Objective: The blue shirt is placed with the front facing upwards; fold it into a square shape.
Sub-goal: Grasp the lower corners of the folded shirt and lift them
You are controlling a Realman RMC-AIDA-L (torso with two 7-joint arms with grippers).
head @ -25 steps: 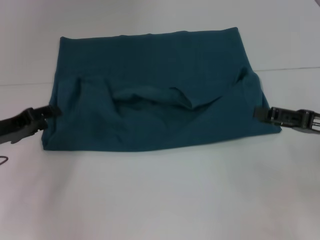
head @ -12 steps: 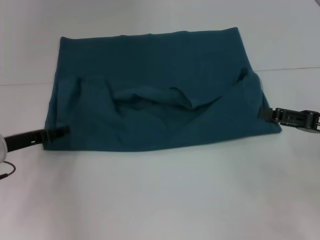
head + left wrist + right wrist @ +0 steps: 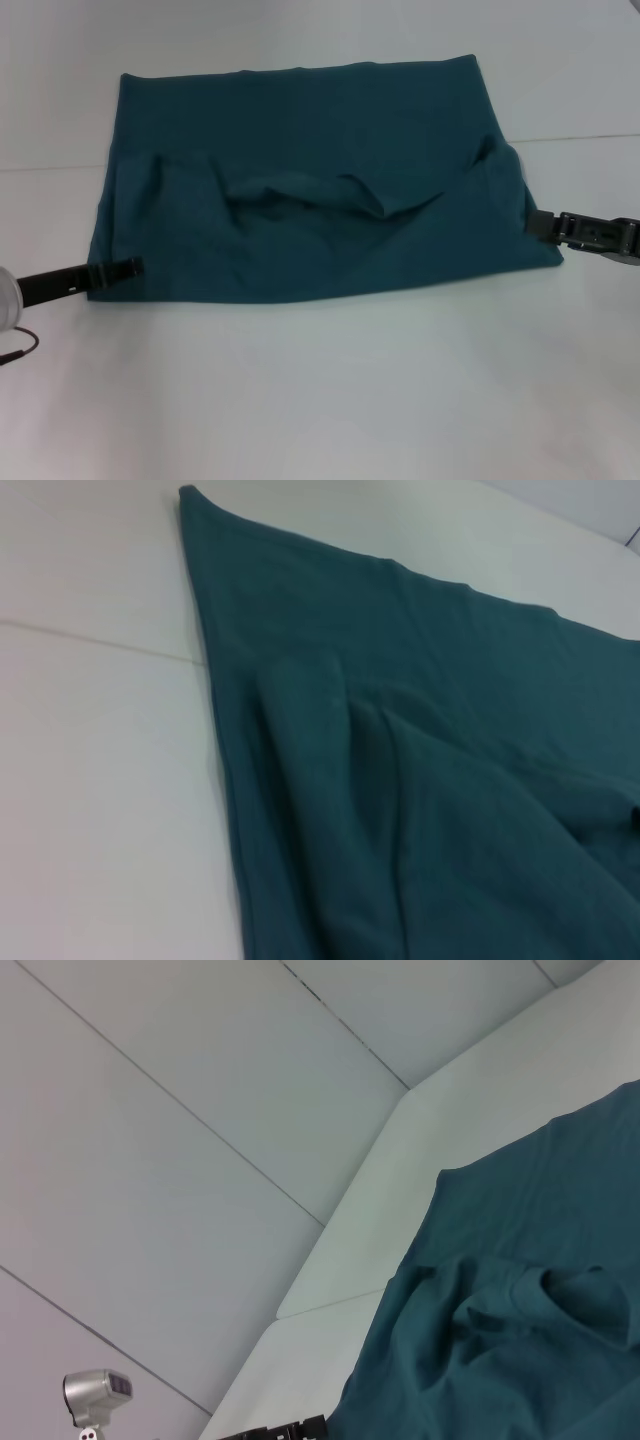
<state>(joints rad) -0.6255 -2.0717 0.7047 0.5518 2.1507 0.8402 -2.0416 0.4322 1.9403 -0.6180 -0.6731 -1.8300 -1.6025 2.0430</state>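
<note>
Reaching in from the left, the left gripper is lying low at the shirt's near left corner, its slim tip resting on the cloth; whether it is pinching the fabric cannot be told. Opposite, the right gripper is held above the shirt's right edge, not touching the cloth. Between them the blue shirt is lying on the white table, already folded into a broad band with its long axis running left to right. Plain teal cloth is facing up, with a loose crease bunching across the middle and soft folds rising near each side. One straight edge is facing the robot; the far edge is lying narrower.
</note>
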